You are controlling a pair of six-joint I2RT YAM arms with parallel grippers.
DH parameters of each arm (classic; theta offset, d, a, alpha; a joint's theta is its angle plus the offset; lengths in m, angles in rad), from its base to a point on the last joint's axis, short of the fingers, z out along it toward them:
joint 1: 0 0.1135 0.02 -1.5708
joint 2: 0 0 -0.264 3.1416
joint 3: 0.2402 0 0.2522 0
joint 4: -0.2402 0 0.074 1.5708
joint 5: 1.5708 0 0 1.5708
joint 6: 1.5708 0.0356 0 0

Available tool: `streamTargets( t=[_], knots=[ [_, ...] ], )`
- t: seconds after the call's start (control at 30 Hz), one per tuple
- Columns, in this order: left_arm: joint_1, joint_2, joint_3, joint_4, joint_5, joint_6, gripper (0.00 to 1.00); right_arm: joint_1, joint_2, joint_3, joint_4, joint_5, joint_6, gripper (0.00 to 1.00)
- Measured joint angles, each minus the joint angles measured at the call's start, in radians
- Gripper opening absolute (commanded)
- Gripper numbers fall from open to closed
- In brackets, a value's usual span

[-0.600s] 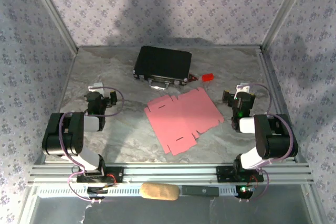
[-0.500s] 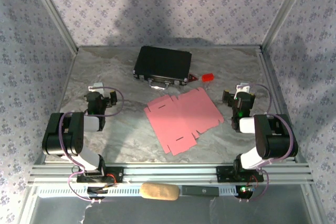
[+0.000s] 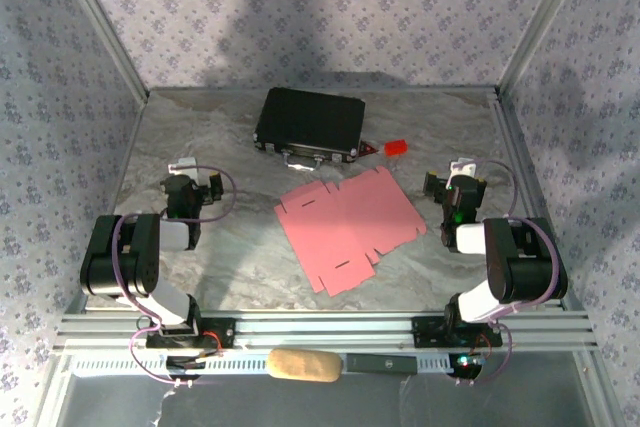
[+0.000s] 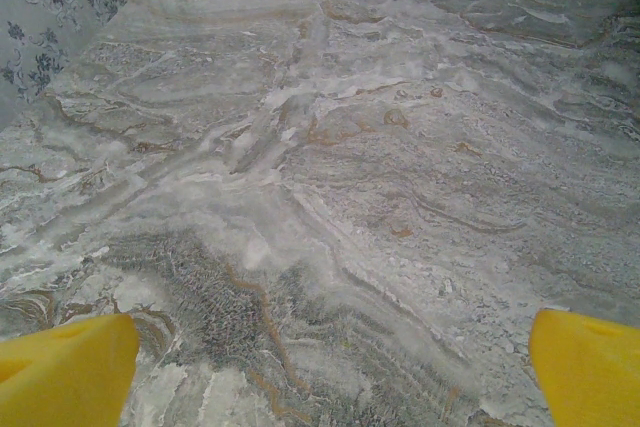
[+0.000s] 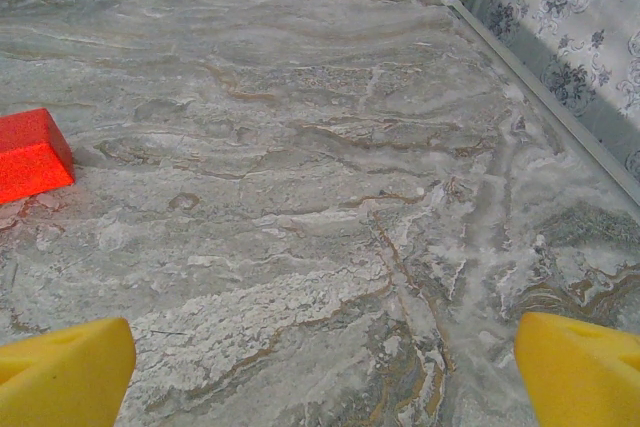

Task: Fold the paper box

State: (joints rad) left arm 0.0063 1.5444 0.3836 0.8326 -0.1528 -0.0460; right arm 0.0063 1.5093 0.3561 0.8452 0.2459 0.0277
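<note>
On the table (image 3: 240, 247), the paper box (image 3: 348, 227) lies flat, unmoved.

Looks like a robotics lab test cell to me, definitely not somebody's home. The marble-look tabletop (image 3: 240, 257) is boxed in on three sides by flat wall panels (image 3: 60, 147) covered in floral wallpaper, and bare aluminium posts (image 3: 103, 32) run up the corners. Two small robot arms, the left arm (image 3: 125, 257) and the right arm (image 3: 515, 267), are bolted onto a slotted aluminium rail (image 3: 330, 325) along the near edge. Purple cables (image 3: 229, 195) loop off them out in the open, all very rig-like.
</note>
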Motion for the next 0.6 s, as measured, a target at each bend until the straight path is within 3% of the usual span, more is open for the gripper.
streamTargets(
  t=[0.5, 0.6],
  knots=[
    [-0.001, 0.0, 0.0, 0.001, 0.004, 0.002, 1.0, 0.0, 0.0, 0.0, 0.0, 0.0, 0.0, 0.99],
    [-0.073, -0.087, -0.033, -0.028, -0.066, 0.045, 1.0, 0.009, -0.06, -0.006, -0.044, 0.019, -0.001, 0.99]
  ],
)
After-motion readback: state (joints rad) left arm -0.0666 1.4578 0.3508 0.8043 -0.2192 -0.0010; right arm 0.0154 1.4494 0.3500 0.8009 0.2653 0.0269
